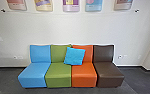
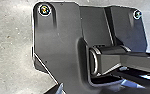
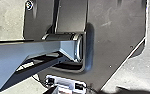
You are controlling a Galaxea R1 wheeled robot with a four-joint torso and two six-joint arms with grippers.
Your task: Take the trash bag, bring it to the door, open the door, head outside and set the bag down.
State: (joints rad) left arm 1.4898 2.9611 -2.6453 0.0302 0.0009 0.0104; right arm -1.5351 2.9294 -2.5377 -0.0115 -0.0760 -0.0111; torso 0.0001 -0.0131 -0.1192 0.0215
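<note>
Close up first, it's the robot's own wide dark plate (image 2: 58, 32), right under the left wrist camera, with a jointed bar (image 2: 108, 60) reaching across it. Where the trash bag is, I cannot tell. Left gripper (image 2: 56, 89), right gripper (image 3: 56, 90): spread or closed, I can't tell for either one. Over in the right wrist view, we've got a pale piece (image 3: 64, 81) with dark blocks near its ends, close to the plate's edge. Moving out to the head view, across dark grey floor (image 1: 6, 80), and here's the colour! Four padded seats side by side, running from the view's left: blue seat (image 1: 33, 73), green seat (image 1: 58, 73), orange seat (image 1: 83, 73), brown seat (image 1: 108, 72). A bright blue cushion (image 1: 74, 56) sits tilted against the backrests, right across where green meets orange. Behind them, a pale wall (image 1: 66, 30) with a dark skirting strip (image 1: 8, 66) along its foot, and up top, a row of colourful posters (image 1: 71, 5), cut off by the view's upper edge.
</note>
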